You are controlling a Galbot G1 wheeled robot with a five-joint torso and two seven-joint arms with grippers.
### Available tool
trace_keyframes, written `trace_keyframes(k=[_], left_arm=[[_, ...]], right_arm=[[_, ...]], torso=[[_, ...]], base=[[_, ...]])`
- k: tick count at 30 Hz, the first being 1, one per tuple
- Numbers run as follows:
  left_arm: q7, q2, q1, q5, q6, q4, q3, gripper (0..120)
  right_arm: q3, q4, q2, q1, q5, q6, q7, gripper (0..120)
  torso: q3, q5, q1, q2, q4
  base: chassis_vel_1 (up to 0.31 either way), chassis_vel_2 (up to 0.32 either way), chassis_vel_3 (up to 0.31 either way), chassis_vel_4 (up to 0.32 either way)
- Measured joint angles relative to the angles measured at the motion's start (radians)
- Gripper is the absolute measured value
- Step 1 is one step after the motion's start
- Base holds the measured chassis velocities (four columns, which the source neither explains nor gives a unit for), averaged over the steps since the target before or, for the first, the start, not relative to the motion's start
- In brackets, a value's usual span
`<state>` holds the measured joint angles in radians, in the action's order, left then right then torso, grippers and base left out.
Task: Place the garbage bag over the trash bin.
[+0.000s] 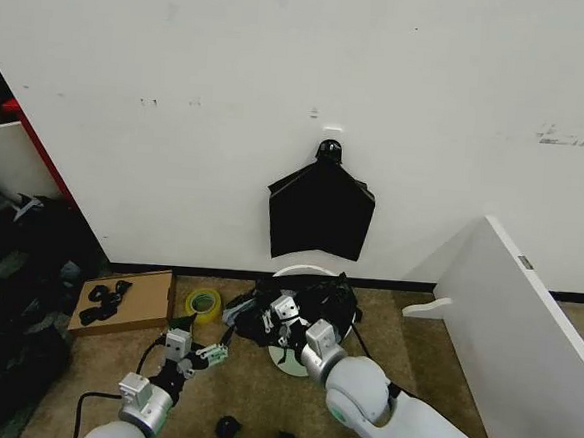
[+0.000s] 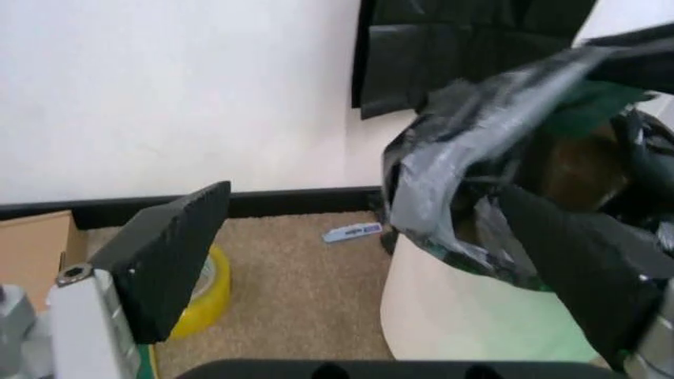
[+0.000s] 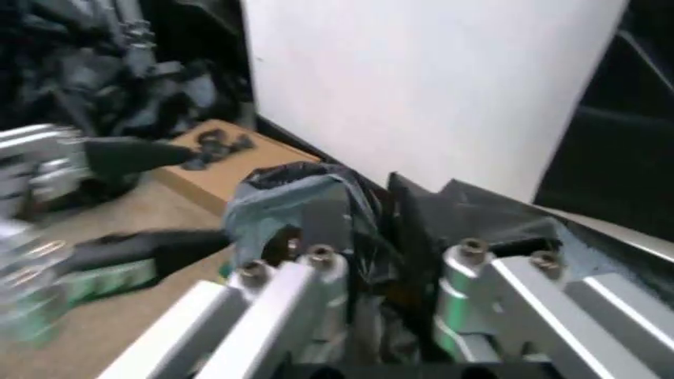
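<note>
Carpet (image 1: pixel 249 397) covers the floor before a white wall (image 1: pixel 282 78), and on it stands the trash bin (image 1: pixel 287 359), close to the wall. The garbage bag (image 1: pixel 321 301) lies crumpled over the bin's mouth, its glossy black folds bunched on the rim; in the left wrist view the bag (image 2: pixel 495 142) hangs partway down the white bin wall (image 2: pixel 463 316).

The right pincer (image 1: pixel 283 314) sits at the top of the bin, its fingers (image 3: pixel 316 225) slightly apart and opening at a fold of the garbage bag (image 3: pixel 284 197). The left pincer (image 1: pixel 195 351) hangs low over the carpet, just beside the bin on the robot's left, released with its jaws spread apart and nothing between them; one dark finger pad (image 2: pixel 174 245) shows wide of the other, which lies close by the bag.

A flat matte black bundle (image 1: pixel 319 216) with a pointed top hangs on the wall above the bin. A roll of yellow tape (image 1: pixel 203 301) lies on the carpet near the skirting, next to a flat cardboard piece (image 1: pixel 131 303) carrying some black straps (image 1: pixel 104 301). A slanted white board (image 1: pixel 525 326) leans on the robot's right. No writing or label can be read on any of these things.
</note>
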<state>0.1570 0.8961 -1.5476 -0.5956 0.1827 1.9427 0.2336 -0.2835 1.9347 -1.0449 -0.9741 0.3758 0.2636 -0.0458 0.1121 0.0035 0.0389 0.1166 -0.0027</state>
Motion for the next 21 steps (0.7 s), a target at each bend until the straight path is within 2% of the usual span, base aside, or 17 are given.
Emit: trace_keyframes(k=[3, 7, 9, 12, 13, 14, 15, 18, 21], left_arm=[[0.004, 0.003, 0.002, -0.005, -0.003, 0.000, 0.001, 100], [0.007, 0.008, 0.004, -0.009, -0.010, 0.006, 0.001, 100], [0.008, 0.008, 0.004, -0.009, -0.010, 0.007, 0.001, 100], [0.010, 0.008, 0.003, -0.011, -0.012, 0.011, 0.004, 100], [0.010, 0.008, 0.003, -0.011, -0.012, 0.011, 0.004, 100], [0.012, 0.008, 0.003, -0.014, -0.013, 0.014, 0.005, 100], [0.015, 0.009, 0.004, -0.017, -0.013, 0.016, 0.005, 100], [0.021, 0.013, 0.011, -0.025, -0.013, 0.017, 0.005, 100], [0.024, 0.022, 0.032, -0.032, -0.019, 0.020, -0.004, 100]], right_arm=[[0.009, 0.007, 0.013, -0.013, -0.020, -0.021, 0.028, 25], [0.034, 0.017, 0.030, -0.040, -0.047, -0.082, 0.076, 45], [0.037, 0.018, 0.030, -0.043, -0.047, -0.090, 0.079, 46], [0.045, 0.019, 0.029, -0.052, -0.048, -0.108, 0.086, 58], [0.045, 0.019, 0.029, -0.052, -0.048, -0.108, 0.086, 58], [0.046, 0.019, 0.028, -0.056, -0.051, -0.111, 0.086, 68], [0.047, 0.019, 0.028, -0.059, -0.054, -0.111, 0.086, 73], [0.049, 0.019, 0.028, -0.065, -0.067, -0.112, 0.087, 79], [0.051, 0.022, 0.032, -0.073, -0.076, -0.111, 0.088, 94]], torso=[[0.000, 0.0001, 0.000, 0.000, 0.0000], [0.000, 0.0001, 0.000, 0.000, 0.0000], [0.000, 0.0001, 0.000, 0.000, 0.0000], [0.000, 0.0001, 0.000, 0.000, 0.0000], [0.000, 0.0001, 0.000, 0.000, 0.0000], [0.000, 0.0001, 0.000, 0.000, 0.0001], [0.000, 0.0001, 0.000, 0.000, 0.0002], [0.000, 0.0001, 0.000, 0.000, 0.0002], [0.000, 0.0001, 0.000, 0.000, 0.0000]], base=[[0.000, 0.000, 0.000, 0.000], [0.000, 0.000, 0.000, 0.000], [0.000, 0.000, 0.000, 0.000], [0.000, 0.000, 0.000, 0.000], [0.000, 0.000, 0.000, 0.000], [0.000, 0.000, 0.000, 0.000], [0.000, 0.000, 0.000, 0.000], [0.000, 0.000, 0.000, 0.000], [0.000, 0.000, 0.000, 0.000]])
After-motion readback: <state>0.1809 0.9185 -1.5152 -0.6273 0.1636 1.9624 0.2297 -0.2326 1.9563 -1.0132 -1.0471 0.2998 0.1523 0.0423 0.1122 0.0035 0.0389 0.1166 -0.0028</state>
